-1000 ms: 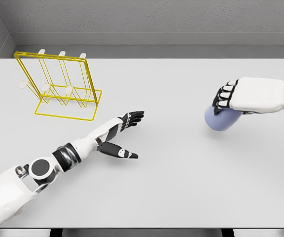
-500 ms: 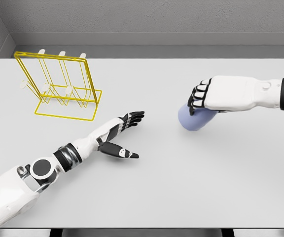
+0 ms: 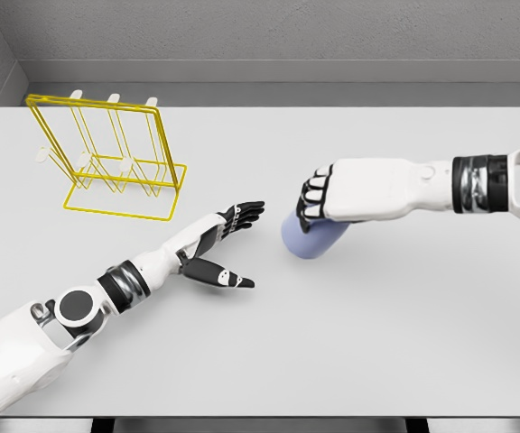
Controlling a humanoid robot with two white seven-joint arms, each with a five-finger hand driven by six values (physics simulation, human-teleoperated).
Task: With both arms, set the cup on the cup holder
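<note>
Your right hand (image 3: 332, 194) fingers curled over the lavender cup (image 3: 311, 237), cup mid-table (image 3: 377, 343), long axis tilted toward lower left, your left hand (image 3: 222, 242) fingers spread, yellow cup holder (image 3: 116, 158) far left.

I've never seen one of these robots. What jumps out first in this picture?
Probably the bright yellow wire cup holder at the table's far left. Next, the right hand, right of centre, gripping a pale blue cup from above. The left hand lies open, fingers spread, near the middle of the white table.
</note>
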